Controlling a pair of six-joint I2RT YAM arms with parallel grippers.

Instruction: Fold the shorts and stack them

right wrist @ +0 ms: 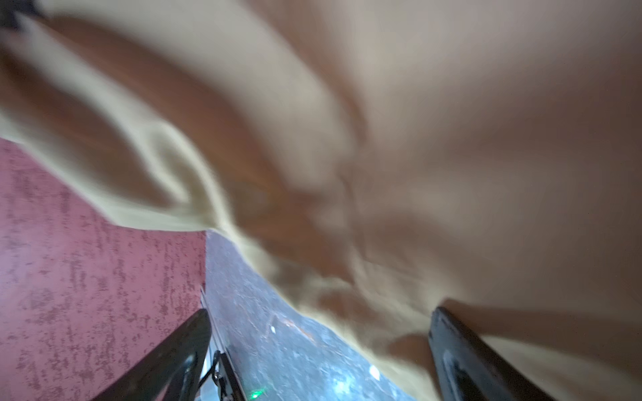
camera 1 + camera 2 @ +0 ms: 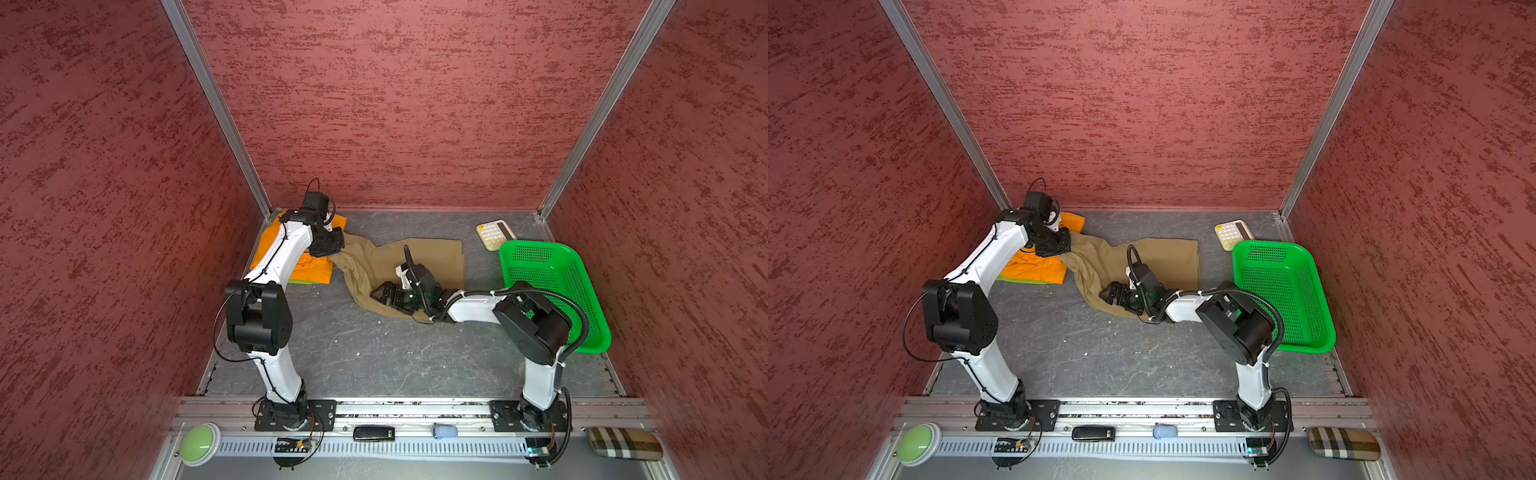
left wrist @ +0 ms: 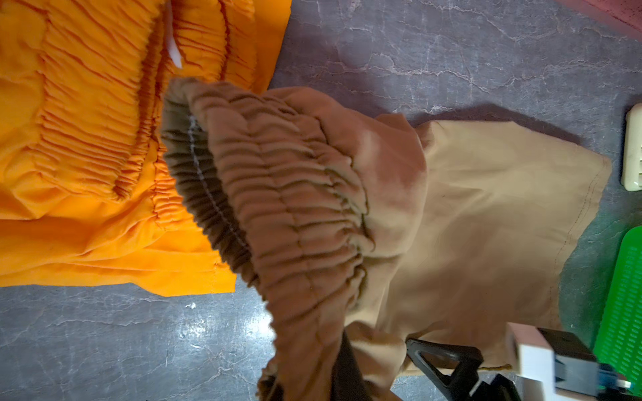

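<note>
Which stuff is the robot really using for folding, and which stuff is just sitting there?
For the job: khaki tan fabric shorts; bright orange fabric shorts; lime green shorts, only an edge showing under the orange pair.
Just lying about: green perforated plastic basket; cream keypad with round buttons; round green push-button; plaid oval case.

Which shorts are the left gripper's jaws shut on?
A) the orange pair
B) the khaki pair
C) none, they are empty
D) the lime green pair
B: in both top views the waistband end of the khaki shorts is drawn up into the shut left gripper, while the folded orange shorts lie untouched beside it.
</note>
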